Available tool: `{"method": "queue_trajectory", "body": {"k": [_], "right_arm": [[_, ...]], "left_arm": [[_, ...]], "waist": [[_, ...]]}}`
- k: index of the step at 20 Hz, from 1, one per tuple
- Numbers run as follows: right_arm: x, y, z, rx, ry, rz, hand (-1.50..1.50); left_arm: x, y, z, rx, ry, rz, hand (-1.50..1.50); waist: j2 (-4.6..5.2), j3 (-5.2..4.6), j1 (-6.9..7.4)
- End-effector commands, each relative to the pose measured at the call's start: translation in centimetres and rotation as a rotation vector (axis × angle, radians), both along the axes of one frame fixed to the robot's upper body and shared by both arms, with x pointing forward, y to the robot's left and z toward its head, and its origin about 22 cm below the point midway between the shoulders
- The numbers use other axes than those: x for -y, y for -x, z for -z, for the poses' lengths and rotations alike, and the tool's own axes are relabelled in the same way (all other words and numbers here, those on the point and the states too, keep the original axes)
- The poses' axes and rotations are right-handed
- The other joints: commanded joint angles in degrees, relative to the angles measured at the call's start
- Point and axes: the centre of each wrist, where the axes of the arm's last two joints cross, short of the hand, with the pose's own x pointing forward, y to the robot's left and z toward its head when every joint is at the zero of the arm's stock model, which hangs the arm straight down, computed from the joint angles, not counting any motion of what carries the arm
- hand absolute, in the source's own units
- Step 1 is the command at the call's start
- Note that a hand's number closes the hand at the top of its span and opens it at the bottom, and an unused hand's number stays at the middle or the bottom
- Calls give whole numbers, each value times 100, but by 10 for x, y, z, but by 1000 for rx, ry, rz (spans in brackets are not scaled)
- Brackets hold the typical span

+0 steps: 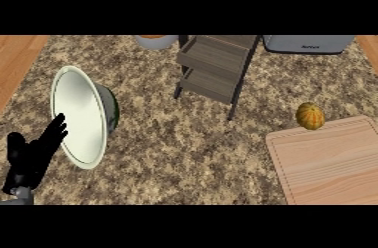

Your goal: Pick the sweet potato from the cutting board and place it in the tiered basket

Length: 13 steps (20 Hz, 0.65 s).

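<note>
An orange-yellow sweet potato (310,116) stands at the far left corner of the wooden cutting board (328,164), at the right of the head view. The dark tiered basket (214,67) with grey-brown shelves stands at the back centre. My left hand (33,154) shows at the lower left, open with fingers up, beside the white bowl. No hand touches the sweet potato. My right hand is out of view.
A large white bowl (77,114) with a green outside lies tilted at the left. A white cup (155,40) and a grey appliance (306,43) stand along the back edge. Wooden floor shows past the counter's left edge.
</note>
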Motion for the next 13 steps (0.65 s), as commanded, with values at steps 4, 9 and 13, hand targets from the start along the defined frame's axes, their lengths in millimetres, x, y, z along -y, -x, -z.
{"method": "queue_trajectory", "body": {"k": [4, 9, 13], "right_arm": [[20, 31, -48, 214, -391, 88, -150], [33, 57, -67, 389, -490, -4, -150], [41, 62, -55, 385, -547, -97, -150]], "left_arm": [[-10, 17, 9, -24, 14, -32, 0], [-14, 19, 8, -32, -11, -72, 0], [-33, 37, 8, -53, -15, -91, 0]], "waist": [[-106, 14, -154], [-210, 32, -434], [-268, 46, -493]]}}
